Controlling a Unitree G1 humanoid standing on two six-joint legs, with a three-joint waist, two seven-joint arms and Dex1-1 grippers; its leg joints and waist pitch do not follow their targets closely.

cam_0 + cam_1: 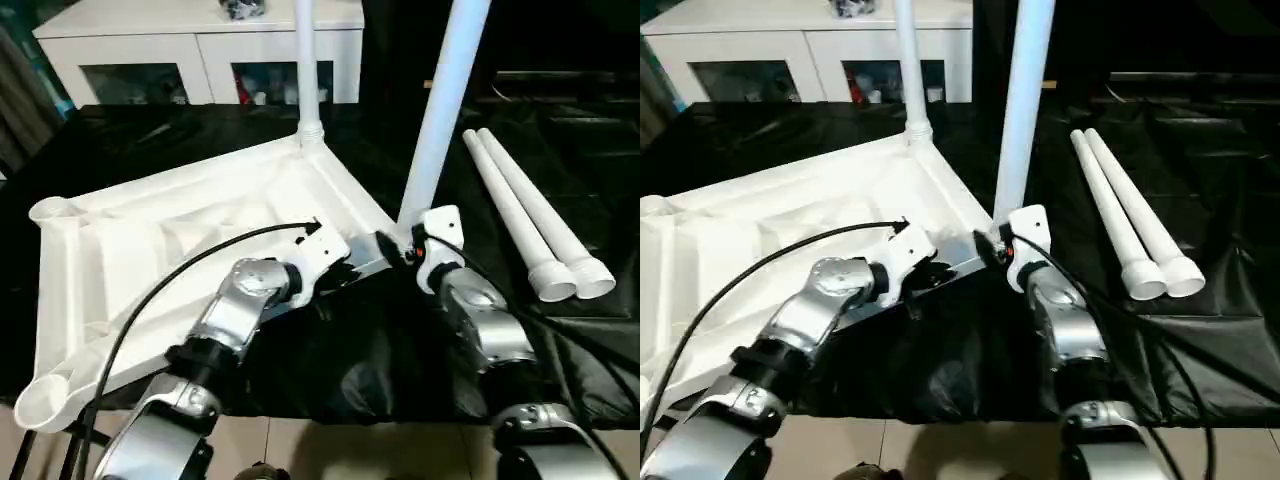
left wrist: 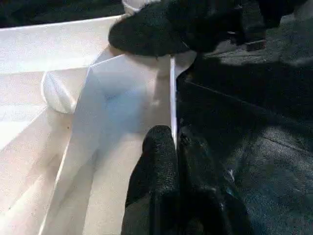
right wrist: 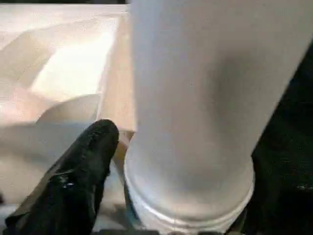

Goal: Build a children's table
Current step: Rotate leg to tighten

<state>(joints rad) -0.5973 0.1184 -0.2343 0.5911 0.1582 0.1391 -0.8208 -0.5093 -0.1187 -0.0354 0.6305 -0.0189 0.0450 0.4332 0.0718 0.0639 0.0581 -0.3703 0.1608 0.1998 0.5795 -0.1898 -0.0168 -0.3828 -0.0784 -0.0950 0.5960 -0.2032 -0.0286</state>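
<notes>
Left eye view: the inverted table top [image 1: 190,240] lies on the black worktop [image 1: 560,360]; one leg [image 1: 306,60] stands at its 12 o'clock corner, a second leg [image 1: 440,110] at 3 o'clock, and two spare legs [image 1: 530,220] lie beyond.

Left wrist view: my left gripper [image 2: 177,147] has its jaws clamped on the top's edge.

Right wrist view: my right gripper [image 3: 146,161] flanks the second leg's base; one finger [image 3: 83,166] shows, and the jaws are partly open, but I cannot tell whether they are opening. I judge seating this leg is in hand; next, press it home.

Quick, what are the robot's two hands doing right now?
Left gripper: shut, pinching the thin edge of the white table top.
Right gripper: at the base of an upright leg; partly open; cannot tell whether it is opening.
</notes>
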